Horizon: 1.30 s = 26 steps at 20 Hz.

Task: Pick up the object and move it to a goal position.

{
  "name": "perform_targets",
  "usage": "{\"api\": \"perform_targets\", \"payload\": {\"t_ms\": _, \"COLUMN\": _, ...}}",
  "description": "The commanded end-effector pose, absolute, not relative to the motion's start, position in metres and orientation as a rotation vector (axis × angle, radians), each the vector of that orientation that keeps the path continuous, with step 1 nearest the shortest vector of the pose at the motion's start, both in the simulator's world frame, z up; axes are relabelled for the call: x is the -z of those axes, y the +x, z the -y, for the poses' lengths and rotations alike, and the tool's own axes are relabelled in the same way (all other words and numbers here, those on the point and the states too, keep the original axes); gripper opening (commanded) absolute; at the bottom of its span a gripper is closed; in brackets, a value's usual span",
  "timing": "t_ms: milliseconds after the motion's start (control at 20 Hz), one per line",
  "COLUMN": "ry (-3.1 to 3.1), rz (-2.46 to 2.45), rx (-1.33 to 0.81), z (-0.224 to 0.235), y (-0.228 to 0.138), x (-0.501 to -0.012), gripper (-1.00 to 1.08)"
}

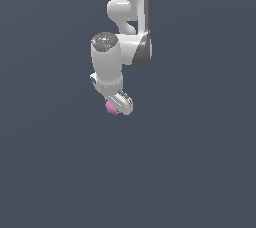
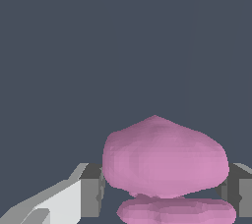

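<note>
Gripper is clamped on the blob, no question. Wrist view has the pink lump wedged right between the 2 grey pads, touching both, with a second pink bulge showing just past it. From the exterior view, only a bit of pink pokes out at the fingertips, arm reaching down against plain dark grey.

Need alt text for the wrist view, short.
A lumpy pink object fills the lower middle of the frame, sitting between the two grey fingertips of the gripper, one at each side. The pads appear to press against it. Behind is only a flat, dark blue-grey background.
</note>
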<state>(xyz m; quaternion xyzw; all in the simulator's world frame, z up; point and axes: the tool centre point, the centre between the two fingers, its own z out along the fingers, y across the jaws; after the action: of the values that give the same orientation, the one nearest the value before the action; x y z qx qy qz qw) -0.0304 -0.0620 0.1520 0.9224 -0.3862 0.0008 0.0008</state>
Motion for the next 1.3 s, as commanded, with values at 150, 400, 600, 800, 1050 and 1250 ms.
{"api": "perform_targets", "payload": {"t_ms": 150, "ry": 2.895, "rz": 1.213, "rx": -0.002, "z": 0.063, "y": -0.009, "x": -0.205, "gripper": -1.0}}
{"api": "perform_targets", "payload": {"t_ms": 400, "ry": 2.895, "rz": 1.213, "rx": -0.002, "z": 0.065, "y": 0.011, "x": -0.251, "gripper": -1.0}}
{"api": "perform_targets", "payload": {"t_ms": 600, "ry": 2.896, "rz": 1.212, "rx": -0.002, "z": 0.065, "y": 0.025, "x": -0.284, "gripper": -1.0}}
{"api": "perform_targets", "payload": {"t_ms": 800, "ry": 2.897, "rz": 1.211, "rx": -0.001, "z": 0.065, "y": 0.038, "x": -0.313, "gripper": -1.0}}
{"api": "perform_targets", "payload": {"t_ms": 1050, "ry": 2.897, "rz": 1.211, "rx": -0.001, "z": 0.066, "y": 0.053, "x": -0.343, "gripper": -1.0}}
{"api": "perform_targets", "payload": {"t_ms": 1250, "ry": 2.898, "rz": 1.21, "rx": -0.001, "z": 0.066, "y": 0.063, "x": -0.365, "gripper": -1.0}}
